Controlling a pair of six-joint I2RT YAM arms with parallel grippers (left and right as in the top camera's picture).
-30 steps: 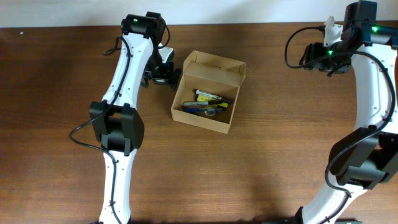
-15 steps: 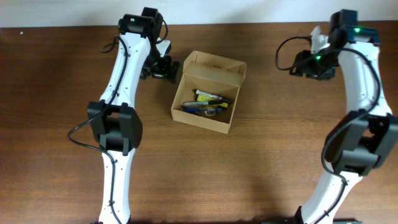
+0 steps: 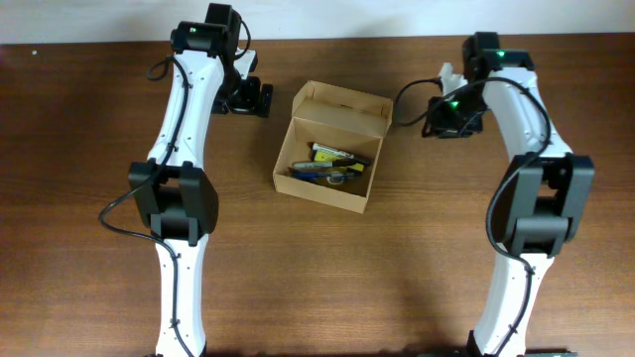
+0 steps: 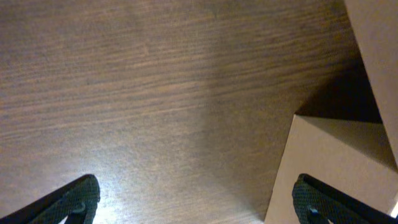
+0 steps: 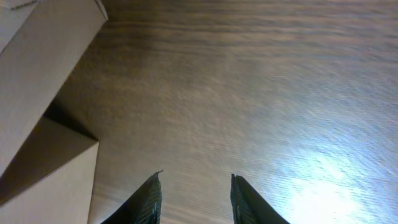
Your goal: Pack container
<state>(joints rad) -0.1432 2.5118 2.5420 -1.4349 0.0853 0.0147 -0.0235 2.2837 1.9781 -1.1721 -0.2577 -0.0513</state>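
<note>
Dark brown wooden table [image 3: 397, 278]; pale wall strip [image 3: 397, 15] behind

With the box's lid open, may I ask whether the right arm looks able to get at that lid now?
Probably yes: the right gripper is close beside the lid, only bare table lies between them, and its fingers are apart and empty.

Matt tan cardboard container [image 3: 340, 109] on faintly glossy, grained wooden table [image 3: 427, 268].
</note>
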